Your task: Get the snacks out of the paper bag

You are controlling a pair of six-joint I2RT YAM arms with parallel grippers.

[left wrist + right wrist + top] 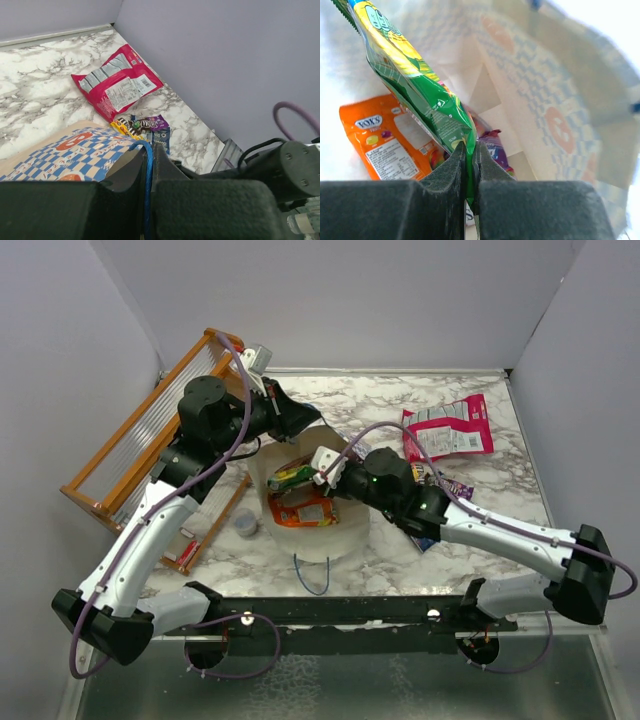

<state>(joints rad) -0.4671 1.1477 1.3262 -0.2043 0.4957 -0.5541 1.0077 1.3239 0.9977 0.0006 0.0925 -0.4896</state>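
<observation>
The surface (380, 400) looks like polished grey-veined marble. The paper bag (75, 155) is matt paper with a blue string handle (148, 170). The green packet (420, 85), orange packet (385, 145) and pink pouch (117, 82) are glossy film. The rack (140, 425) is wood; the right claw (470, 146), matt grainy black.

The left arm (140, 540) goes up from its base, bends at the elbow and reaches over to the right. The left gripper (151, 148) is squeezed tight on the blue string handle (147, 172) of the paper bag (75, 155). The right arm (500, 530) lies low and stretches far to the left. The right gripper (468, 150) points nearly level into the bag, its two fingers pinched together on the end of a green packet (420, 85).
</observation>
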